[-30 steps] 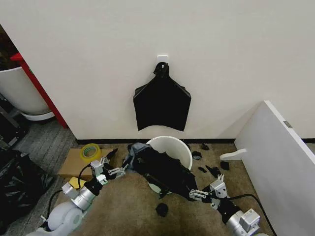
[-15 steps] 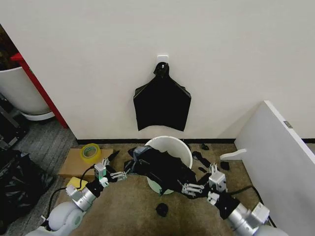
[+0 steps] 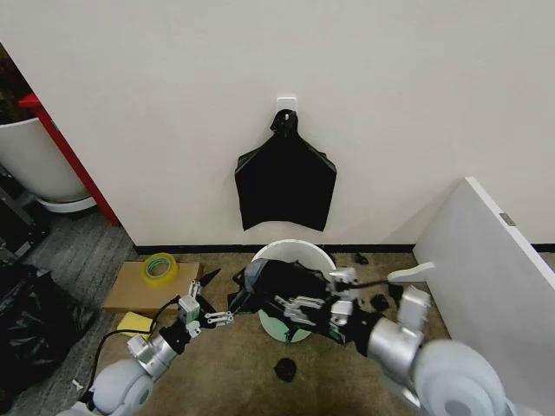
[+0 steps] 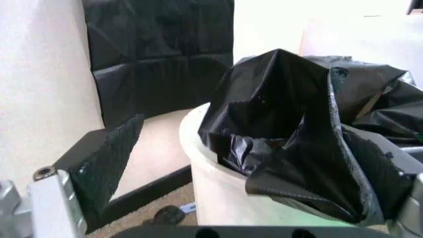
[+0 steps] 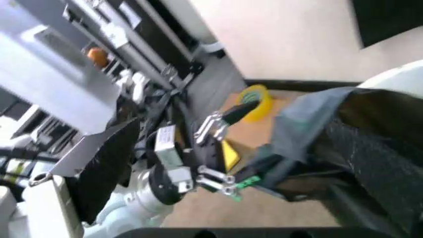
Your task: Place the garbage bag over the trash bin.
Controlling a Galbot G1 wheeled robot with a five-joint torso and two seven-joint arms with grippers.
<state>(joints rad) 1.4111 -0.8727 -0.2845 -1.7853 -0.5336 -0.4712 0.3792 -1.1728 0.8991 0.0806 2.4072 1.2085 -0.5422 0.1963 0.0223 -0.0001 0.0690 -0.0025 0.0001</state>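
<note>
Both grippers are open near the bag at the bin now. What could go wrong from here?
The garbage bag lies bunched over the near side of the trash bin, with the far rim bare, so it may slump inside rather than wrap the rim. The left gripper and right gripper are open and not holding it; the thin plastic could slip off the bin. The light-looking bin might tip toward the robot.

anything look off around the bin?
Yes. The garbage bag is bunched in a heap over the near side of the trash bin, not lining it. Small black scraps litter the floor nearby.
</note>
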